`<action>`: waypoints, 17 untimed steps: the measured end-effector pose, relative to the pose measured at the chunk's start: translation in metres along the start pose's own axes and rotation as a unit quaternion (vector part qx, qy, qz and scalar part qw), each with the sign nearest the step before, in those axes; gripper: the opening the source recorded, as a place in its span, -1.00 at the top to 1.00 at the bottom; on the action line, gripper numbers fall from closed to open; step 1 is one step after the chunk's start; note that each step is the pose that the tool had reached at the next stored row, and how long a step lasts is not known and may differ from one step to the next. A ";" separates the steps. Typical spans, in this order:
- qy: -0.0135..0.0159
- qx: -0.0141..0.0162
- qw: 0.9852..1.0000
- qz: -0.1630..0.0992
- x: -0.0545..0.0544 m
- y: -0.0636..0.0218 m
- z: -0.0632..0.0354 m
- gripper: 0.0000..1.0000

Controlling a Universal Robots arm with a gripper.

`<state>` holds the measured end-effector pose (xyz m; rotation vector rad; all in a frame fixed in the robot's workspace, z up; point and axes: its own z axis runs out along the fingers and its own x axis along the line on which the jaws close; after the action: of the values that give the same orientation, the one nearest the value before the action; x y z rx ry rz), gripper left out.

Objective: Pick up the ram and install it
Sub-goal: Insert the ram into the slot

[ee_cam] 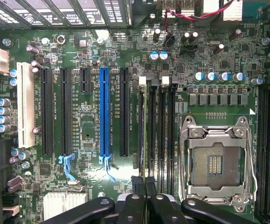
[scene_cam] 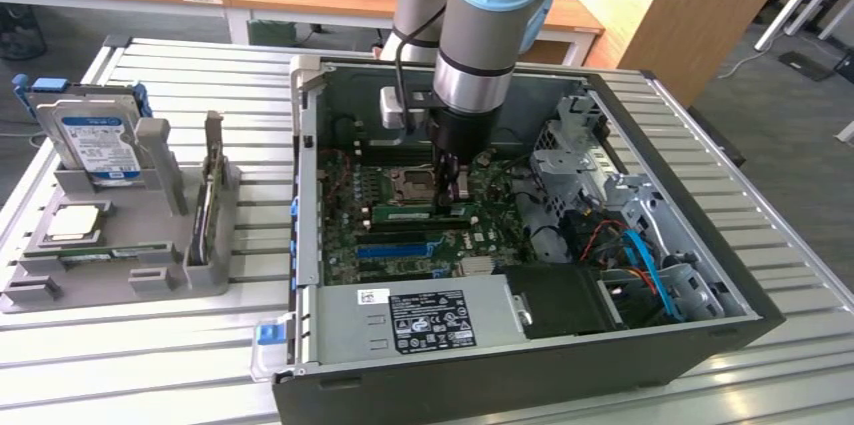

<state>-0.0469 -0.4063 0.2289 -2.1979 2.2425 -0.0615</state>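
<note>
The ram point(scene_cam: 407, 212) is a long green stick standing on edge in a memory slot of the motherboard point(scene_cam: 367, 245), just beside the CPU socket point(scene_cam: 416, 182). My gripper point(scene_cam: 449, 203) reaches straight down into the open computer case point(scene_cam: 694, 275) and is shut on the ram's upper edge. In the wrist view the ram point(ee_cam: 146, 130) shows edge-on as a thin line along the slot, between white latches point(ee_cam: 142, 80). The black fingertips point(ee_cam: 138, 186) press together on it at the gripper point(ee_cam: 145, 183).
A grey holder point(scene_cam: 120, 280) at the exterior view's left carries a blue-labelled hard drive point(scene_cam: 100, 145) and a square silver CPU chip point(scene_cam: 76, 223). Inside the case are the power supply point(scene_cam: 414, 320), a drive cage point(scene_cam: 574, 145) and cables point(scene_cam: 641, 255). A blue expansion slot point(ee_cam: 104, 112) lies close by.
</note>
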 end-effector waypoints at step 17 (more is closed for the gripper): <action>0.000 0.000 1.000 0.000 0.000 0.0000 0.0009 0.76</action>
<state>-0.0469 -0.4063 0.2280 -2.1982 2.2426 -0.0617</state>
